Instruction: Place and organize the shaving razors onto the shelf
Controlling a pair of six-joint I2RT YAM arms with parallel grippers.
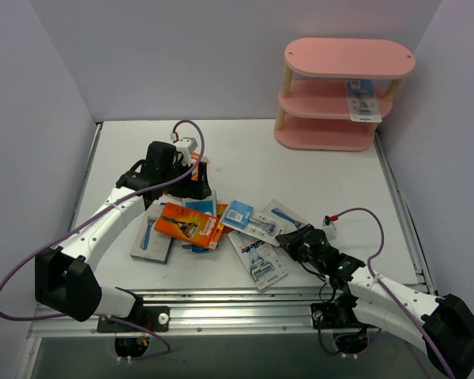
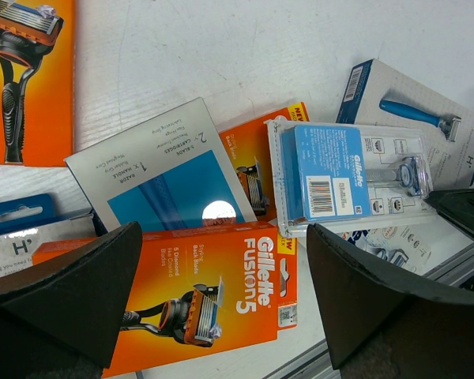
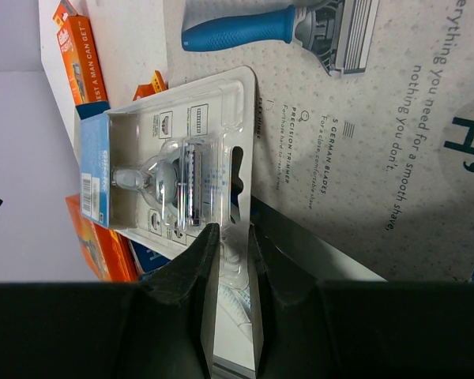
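Several shaving razors lie in a heap mid-table: an orange Fusion5 box [image 1: 188, 224], a blister card [image 1: 249, 217], a white-blue Gillette card [image 1: 258, 259] and a grey box [image 1: 288, 215]. The pink shelf [image 1: 349, 59] stands at the back right with one razor card [image 1: 363, 100] on its middle board. My left gripper [image 2: 223, 237] hangs open above the orange Fusion5 box [image 2: 205, 292], touching nothing. My right gripper [image 3: 231, 233] is low at the heap's right side. Its fingers pinch the clear edge of the blister card [image 3: 170, 158], which rests partly on the grey box [image 3: 363, 134].
A blue-grey box [image 2: 158, 174] lies under the orange one, and another orange box [image 2: 28, 79] sits further back. A metal rail [image 1: 237, 304] runs along the table's near edge. White walls close in left, back and right.
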